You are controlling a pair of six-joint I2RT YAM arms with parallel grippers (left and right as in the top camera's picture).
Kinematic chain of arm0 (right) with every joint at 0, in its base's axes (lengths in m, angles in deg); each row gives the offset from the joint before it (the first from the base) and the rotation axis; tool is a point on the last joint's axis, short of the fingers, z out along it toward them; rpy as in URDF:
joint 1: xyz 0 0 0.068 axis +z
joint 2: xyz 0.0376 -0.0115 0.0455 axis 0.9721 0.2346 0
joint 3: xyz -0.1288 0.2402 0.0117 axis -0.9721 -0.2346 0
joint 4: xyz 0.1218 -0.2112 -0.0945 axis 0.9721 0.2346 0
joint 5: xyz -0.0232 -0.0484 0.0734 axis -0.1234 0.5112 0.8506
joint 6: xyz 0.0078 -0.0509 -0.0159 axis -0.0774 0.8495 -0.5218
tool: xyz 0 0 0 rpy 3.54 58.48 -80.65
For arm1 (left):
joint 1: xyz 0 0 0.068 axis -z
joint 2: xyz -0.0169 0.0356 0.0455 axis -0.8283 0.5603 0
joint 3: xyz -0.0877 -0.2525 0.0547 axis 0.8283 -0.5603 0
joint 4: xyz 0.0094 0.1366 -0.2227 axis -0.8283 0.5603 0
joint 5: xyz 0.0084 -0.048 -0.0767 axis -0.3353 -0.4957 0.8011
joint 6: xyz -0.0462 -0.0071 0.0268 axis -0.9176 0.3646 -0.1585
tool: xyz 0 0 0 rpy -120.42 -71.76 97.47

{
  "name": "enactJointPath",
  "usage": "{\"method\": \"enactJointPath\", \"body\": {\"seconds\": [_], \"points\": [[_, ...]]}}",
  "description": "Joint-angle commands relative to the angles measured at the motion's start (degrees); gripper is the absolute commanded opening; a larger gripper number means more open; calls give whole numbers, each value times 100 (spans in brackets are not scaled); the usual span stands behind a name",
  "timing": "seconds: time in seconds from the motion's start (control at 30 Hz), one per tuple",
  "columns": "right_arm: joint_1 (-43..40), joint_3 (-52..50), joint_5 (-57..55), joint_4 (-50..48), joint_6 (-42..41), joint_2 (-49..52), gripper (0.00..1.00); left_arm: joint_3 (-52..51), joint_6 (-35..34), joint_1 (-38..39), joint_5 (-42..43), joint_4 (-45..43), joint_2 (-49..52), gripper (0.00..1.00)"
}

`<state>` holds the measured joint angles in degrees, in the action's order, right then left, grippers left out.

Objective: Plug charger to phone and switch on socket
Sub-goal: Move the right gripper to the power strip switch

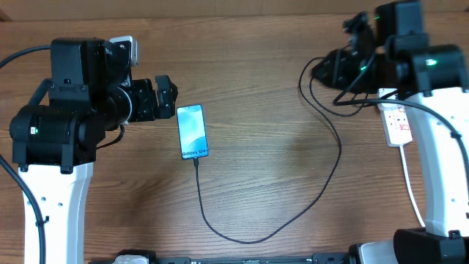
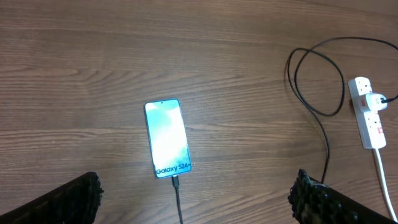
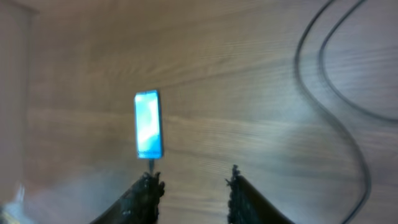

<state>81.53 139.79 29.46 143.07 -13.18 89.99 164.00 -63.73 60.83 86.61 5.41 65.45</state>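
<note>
The phone (image 1: 193, 132) lies flat on the wooden table, screen lit, with "Galaxy S24" text; it also shows in the left wrist view (image 2: 166, 138) and the right wrist view (image 3: 148, 132). The black charger cable (image 1: 286, 220) has its connector in the phone's bottom edge (image 2: 175, 182) and loops right toward the socket (image 1: 399, 125). The white socket (image 2: 369, 121) has a plug in one outlet. My left gripper (image 1: 167, 97) (image 2: 196, 196) is open and empty, above the phone's left side. My right gripper (image 1: 330, 67) (image 3: 194, 180) is closing and empty, high near the socket's far end.
The socket's thick white cord (image 1: 412, 189) runs down toward the table's front edge beside the right arm's base. The charger cable forms loops (image 2: 317, 81) left of the socket. Bare wood (image 1: 271, 110) lies between phone and socket.
</note>
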Motion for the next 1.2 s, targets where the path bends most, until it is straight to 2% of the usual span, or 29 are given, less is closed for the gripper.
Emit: {"method": "enactJointPath", "body": {"seconds": [0.0, 0.03, 0.4, 0.53, 0.7, 0.93, 1.17], "points": [[-549, 282, -42, 37, -133, -125, 9, 122, -35, 11, 72, 0, 9, 100], [-704, 282, -39, 39, -195, -125, 4, 122, -35, 11, 72, 0, 9, 100], [-2479, 22, 11, -310, -1078, -118, 4, 122, -35, 11, 72, 0, 9, 100], [-2994, -520, 190, -658, -1182, -118, 4, 122, -35, 11, 72, 0, 9, 100], [-3574, -1578, 649, -1611, -1185, -111, 4, 122, -35, 11, 72, 0, 9, 100], [-4210, -2708, 691, -2706, -1399, -98, 4, 122, -35, 11, 72, 0, 9, 100], [-4376, -3012, 844, -3254, -1530, 385, 4, 122, -35, 11, 72, 0, 9, 100]]}}
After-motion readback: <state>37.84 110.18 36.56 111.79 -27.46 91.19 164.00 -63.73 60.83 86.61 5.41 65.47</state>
